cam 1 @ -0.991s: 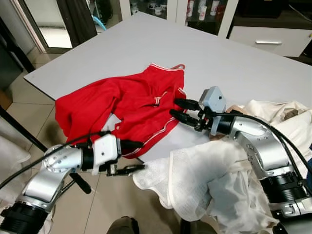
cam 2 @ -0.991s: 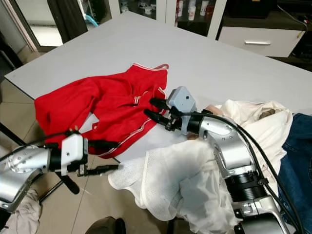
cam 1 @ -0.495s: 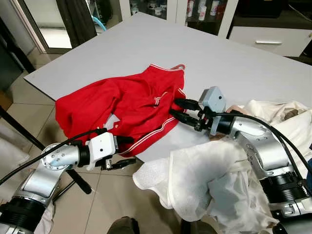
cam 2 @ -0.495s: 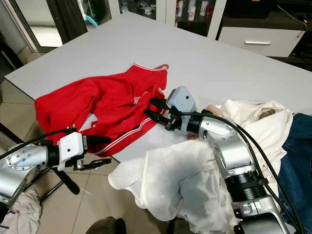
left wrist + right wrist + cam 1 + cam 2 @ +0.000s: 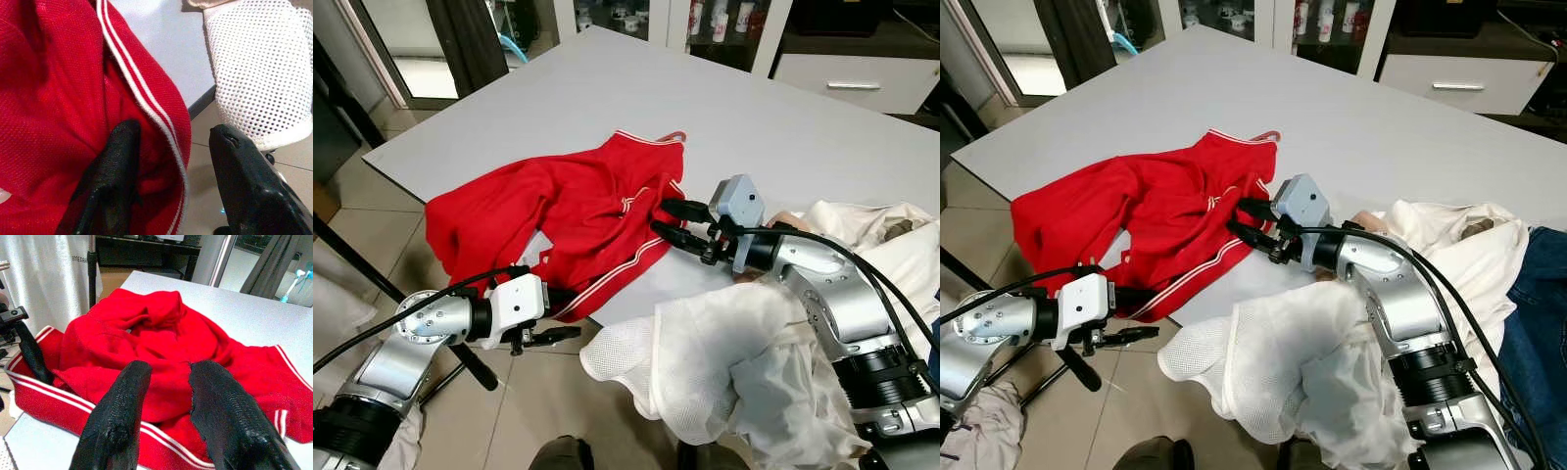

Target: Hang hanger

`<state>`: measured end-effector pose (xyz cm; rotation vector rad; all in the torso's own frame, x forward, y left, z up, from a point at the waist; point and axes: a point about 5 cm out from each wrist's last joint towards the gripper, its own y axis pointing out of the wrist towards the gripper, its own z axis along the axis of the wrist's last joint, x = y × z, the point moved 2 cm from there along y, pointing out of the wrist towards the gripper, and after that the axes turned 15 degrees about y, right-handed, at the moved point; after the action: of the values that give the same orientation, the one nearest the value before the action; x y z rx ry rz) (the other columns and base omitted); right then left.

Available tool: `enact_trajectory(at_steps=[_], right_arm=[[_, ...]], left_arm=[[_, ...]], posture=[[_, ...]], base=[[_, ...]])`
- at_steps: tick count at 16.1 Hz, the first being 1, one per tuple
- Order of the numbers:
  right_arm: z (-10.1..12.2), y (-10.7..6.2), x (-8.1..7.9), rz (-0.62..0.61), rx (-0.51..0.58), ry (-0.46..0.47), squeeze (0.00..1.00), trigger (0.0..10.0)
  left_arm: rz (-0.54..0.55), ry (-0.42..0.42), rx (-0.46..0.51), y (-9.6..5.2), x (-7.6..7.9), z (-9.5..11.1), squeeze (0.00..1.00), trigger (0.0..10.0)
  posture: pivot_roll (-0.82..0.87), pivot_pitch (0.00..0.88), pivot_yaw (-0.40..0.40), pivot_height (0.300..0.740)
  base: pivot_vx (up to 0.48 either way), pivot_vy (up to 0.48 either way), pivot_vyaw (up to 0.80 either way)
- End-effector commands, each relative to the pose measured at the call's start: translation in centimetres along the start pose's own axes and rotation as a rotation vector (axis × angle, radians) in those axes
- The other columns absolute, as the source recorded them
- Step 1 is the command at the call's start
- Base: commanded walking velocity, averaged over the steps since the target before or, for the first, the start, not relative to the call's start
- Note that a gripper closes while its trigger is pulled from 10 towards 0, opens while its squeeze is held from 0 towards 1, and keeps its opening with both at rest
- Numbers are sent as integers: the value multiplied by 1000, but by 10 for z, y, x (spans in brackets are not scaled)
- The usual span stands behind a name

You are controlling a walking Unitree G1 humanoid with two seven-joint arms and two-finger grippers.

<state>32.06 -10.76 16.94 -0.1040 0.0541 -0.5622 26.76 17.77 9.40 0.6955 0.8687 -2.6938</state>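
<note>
Hanger [image 5: 674, 133]: I see just its hook poking out past the collar of the red shirt [image 5: 568, 211] on the grey table [image 5: 607, 88], at the far side. My right gripper [image 5: 666, 221], fingers parted and empty, is nearer; my left gripper [image 5: 558, 315], also parted, straddles the striped hem at the near edge.

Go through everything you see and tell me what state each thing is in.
Red garment: crumpled, hanging over the table edge.
White mesh garment: heaped, draped off the table.
Left gripper: open, straddling the red striped hem.
Right gripper: open, at the red garment.
Table: grey, bare beyond the clothes.
</note>
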Motion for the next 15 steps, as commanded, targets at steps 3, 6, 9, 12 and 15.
enact_trajectory(at_steps=[3, 6, 9, 12, 15], right_arm=[[3, 0, 3, -15, 2, -8, 0, 10000], [3, 0, 4, -19, 4, -9, 0, 10000], [4, 1, 3, -20, 6, -8, 0, 10000], [4, 1, 3, -21, 7, -8, 0, 10000], [3, 1, 3, -20, 7, -7, 0, 10000]], left_arm=[[-23, 13, 8, -1, 0, 1, 0, 0], [-5, 32, 12, -3, -5, 3, 0, 0], [14, 52, 6, -4, -8, 2, 0, 0], [18, 56, 16, -6, -10, 4, 0, 0], [36, 64, 17, -8, -14, 4, 0, 0]], posture=[[85, 93, 75, 740], [84, 91, 75, 740], [86, 91, 75, 740], [90, 92, 73, 740], [89, 93, 72, 740]], base=[[0, 0, 0], [0, 0, 0], [0, 0, 0], [0, 0, 0], [0, 0, 0]])
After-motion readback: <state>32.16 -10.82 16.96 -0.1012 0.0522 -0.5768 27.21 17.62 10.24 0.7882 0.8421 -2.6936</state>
